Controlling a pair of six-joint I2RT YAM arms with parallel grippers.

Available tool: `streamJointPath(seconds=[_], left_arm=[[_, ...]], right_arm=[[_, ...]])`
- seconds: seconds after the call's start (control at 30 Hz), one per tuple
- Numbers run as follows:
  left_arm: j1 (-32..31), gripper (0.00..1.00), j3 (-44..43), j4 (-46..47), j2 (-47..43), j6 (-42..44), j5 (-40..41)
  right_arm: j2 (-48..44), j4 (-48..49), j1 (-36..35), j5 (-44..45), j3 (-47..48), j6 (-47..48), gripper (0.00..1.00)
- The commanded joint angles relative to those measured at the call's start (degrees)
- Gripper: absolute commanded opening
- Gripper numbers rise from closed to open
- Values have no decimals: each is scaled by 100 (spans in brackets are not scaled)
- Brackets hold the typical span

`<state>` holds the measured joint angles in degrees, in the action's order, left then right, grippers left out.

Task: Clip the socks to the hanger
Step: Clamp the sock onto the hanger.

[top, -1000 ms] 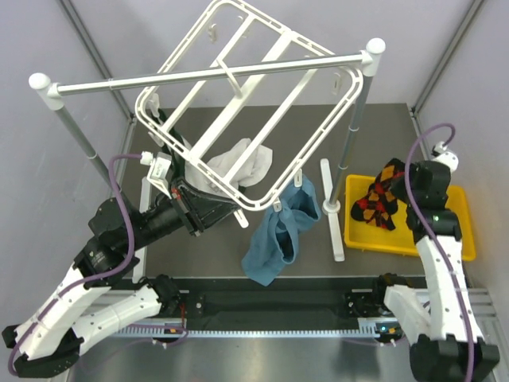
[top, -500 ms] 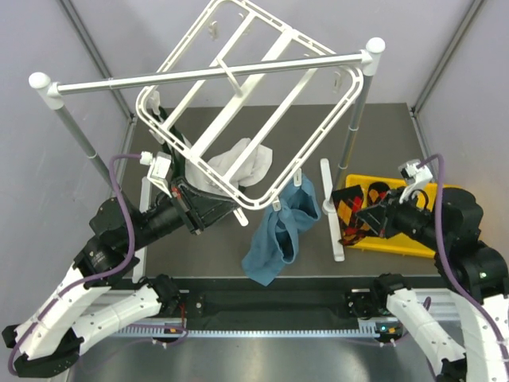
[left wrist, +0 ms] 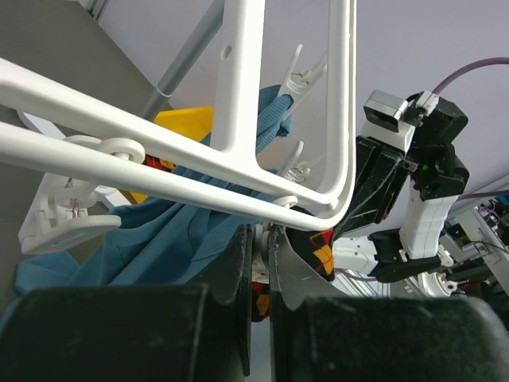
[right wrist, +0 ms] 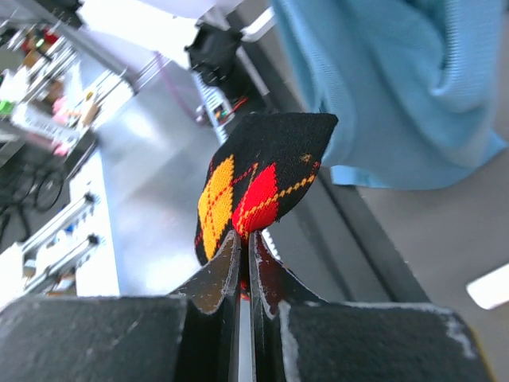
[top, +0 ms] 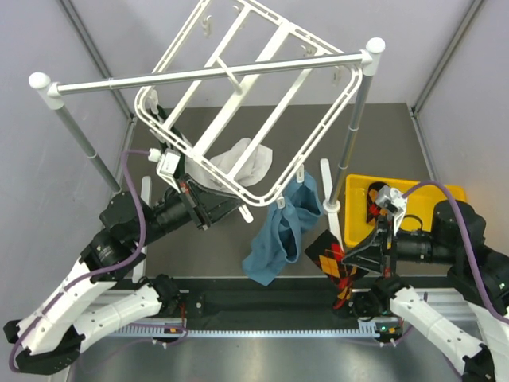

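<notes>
Right pincer (top: 347,256) is clamped on one sock (top: 328,259).

**Overhead view.** A second ago this pincer was over the yellow tub (top: 413,191), to the right of the hanger (top: 238,95). It has since swung inward, and the sock now hangs free just to the right of a blue cloth. A second sock (top: 372,208) remains in the tub. The left pincer (top: 208,205) stays closed on the hanger's lower-left rim, and the frame has tilted slightly. Pick-up appears complete; presenting the sock to a clip is the likely next step.

**Left wrist view.** Jaws are together on the hanger rim. The hanger is rigid, smooth white moulded plastic with parallel bars and a rounded corner. A small spring clip (left wrist: 298,76) dangles from it. The sock shows beyond the corner, beside a blue cloth (left wrist: 183,239).

**Right wrist view.** Jaws pinch the sock's edge. The sock is soft black knit with orange and red diamonds and folds limply. The blue cloth, finely ribbed, hangs behind it, under the hanger.
</notes>
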<state>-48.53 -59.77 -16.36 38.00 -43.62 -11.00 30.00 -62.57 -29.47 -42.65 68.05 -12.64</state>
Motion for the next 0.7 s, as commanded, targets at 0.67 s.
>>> streamJointPath(seconds=[0.67], left_arm=[[2,0,-70,-148,278,-288,388]], right_arm=[[1841,2530,-4281,3270,945,-775,0]])
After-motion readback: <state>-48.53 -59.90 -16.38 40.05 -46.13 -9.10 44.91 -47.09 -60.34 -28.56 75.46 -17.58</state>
